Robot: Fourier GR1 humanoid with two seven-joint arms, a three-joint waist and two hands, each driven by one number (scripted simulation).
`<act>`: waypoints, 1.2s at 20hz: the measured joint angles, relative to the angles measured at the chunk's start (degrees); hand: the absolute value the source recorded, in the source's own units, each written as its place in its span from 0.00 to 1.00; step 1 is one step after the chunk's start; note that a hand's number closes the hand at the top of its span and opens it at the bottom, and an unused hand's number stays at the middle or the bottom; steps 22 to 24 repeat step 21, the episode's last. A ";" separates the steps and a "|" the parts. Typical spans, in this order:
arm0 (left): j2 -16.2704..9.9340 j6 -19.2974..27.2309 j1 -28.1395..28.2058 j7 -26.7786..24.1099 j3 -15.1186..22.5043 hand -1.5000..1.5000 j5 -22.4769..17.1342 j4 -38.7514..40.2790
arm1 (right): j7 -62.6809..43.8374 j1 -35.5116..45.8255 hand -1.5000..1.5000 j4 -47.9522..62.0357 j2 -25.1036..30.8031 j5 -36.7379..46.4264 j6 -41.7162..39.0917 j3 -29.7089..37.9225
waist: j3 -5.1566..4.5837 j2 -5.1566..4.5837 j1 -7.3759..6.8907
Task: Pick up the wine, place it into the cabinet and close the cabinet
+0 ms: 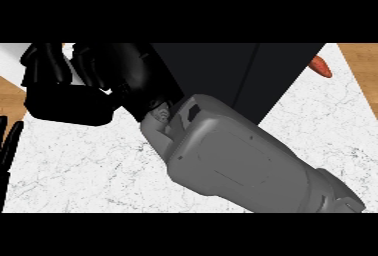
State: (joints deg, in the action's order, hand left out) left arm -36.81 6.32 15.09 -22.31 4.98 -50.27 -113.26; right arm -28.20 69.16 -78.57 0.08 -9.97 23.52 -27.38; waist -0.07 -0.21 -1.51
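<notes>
Right hand, fingers curled at the far left before the dark cabinet, hides any wine, so whether it grasps the bottle cannot be told; left hand rests open; placing seemingly underway, door-closing next.

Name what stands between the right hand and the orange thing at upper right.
The black cabinet stands between the right hand and the orange thing, in the head view.
</notes>
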 measured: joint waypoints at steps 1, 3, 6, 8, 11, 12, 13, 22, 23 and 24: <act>0.08 0.22 0.22 0.25 -0.08 0.00 0.29 -0.51 | 1.69 0.50 1.00 2.64 -0.02 -0.55 -0.90 1.26 | 0.00 -0.01 -0.14; 0.31 0.33 -0.54 1.18 -0.49 0.00 0.45 -0.03 | 4.44 0.95 1.00 5.79 -0.11 -1.17 -3.09 2.94 | -0.10 0.23 -0.01; 0.56 0.84 -0.33 2.29 -0.85 0.00 1.07 -1.29 | 6.92 1.34 1.00 8.79 -0.11 -2.52 -6.42 4.68 | -0.15 0.78 -0.05; 0.87 0.36 -1.03 2.51 -1.30 0.00 0.98 -0.49 | 9.16 1.45 1.00 10.59 -0.11 -2.75 -8.08 5.14 | -0.13 1.18 -0.03; 1.49 0.37 -1.81 2.73 -1.19 0.00 1.62 0.32 | 11.23 1.15 1.00 11.80 0.02 -3.29 -10.34 5.92 | -0.33 1.63 -0.03; 1.72 0.29 -2.38 2.62 -1.16 0.00 1.89 0.92 | 11.84 1.26 1.00 12.35 0.04 -3.18 -10.74 6.08 | -0.36 1.70 -0.01; 2.00 0.13 -2.46 2.44 -0.77 0.00 2.34 1.05 | 12.84 1.17 1.00 12.87 0.17 -2.92 -11.20 6.12 | -0.37 1.85 -0.10; 2.07 0.88 -3.02 4.15 -0.84 0.00 2.61 -0.49 | 17.73 0.26 1.00 14.60 2.00 -0.27 -13.60 5.30 | -0.60 2.64 -0.72; 2.07 0.88 -3.02 4.15 -0.84 0.00 2.61 -0.49 | 17.73 0.26 1.00 14.60 2.00 -0.27 -13.60 5.30 | -0.60 2.64 -0.72; 2.07 0.88 -3.02 4.15 -0.84 0.00 2.61 -0.49 | 17.73 0.26 1.00 14.60 2.00 -0.27 -13.60 5.30 | -0.60 2.64 -0.72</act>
